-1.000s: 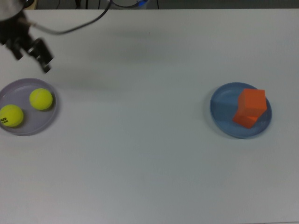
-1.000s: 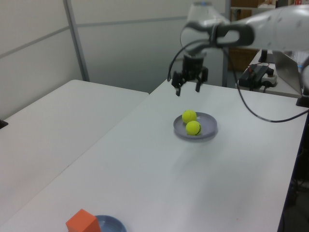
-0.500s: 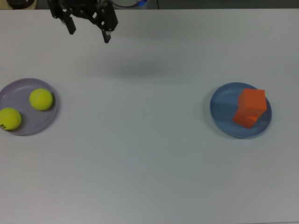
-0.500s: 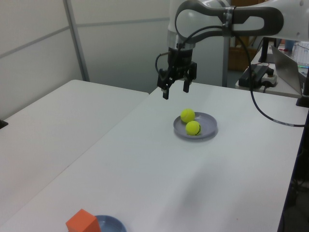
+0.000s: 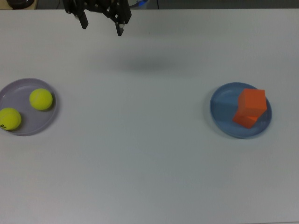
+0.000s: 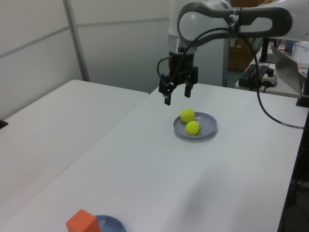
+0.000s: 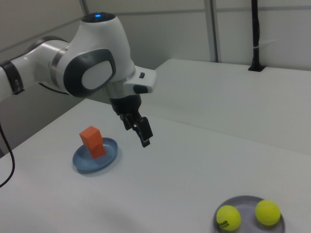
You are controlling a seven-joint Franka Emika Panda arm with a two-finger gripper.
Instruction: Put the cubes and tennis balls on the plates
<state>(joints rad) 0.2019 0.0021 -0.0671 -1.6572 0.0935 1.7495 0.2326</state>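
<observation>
- Since half a second ago the gripper (image 5: 101, 22) has slid a little further toward the top view's right along the table's far edge; a second ago it hung just above the lavender plate.
- Its two fingers (image 6: 166, 99) are spread apart with nothing between them, and it hangs in the air clear of the white table (image 5: 140, 154).
- Both tennis balls sit on the lavender plate (image 5: 44, 123) at the top view's left: one plain ball (image 5: 41, 99) and one with black lettering (image 5: 9, 118) near the plate's left rim. They lie near each other; in the right view they sit side by side.
- The lettered ball has shifted slightly toward the plate's edge compared with a second ago.
- Two orange cubes rest on the blue plate (image 5: 222, 119) at the top view's right, stacked: the upper cube (image 5: 252, 101) sits on the lower cube (image 5: 244, 120), turned a little off square from it.
- In the right view the stack (image 7: 92, 141) stands upright on the blue plate, with the arm's white body (image 7: 97, 53) above and beside it.
</observation>
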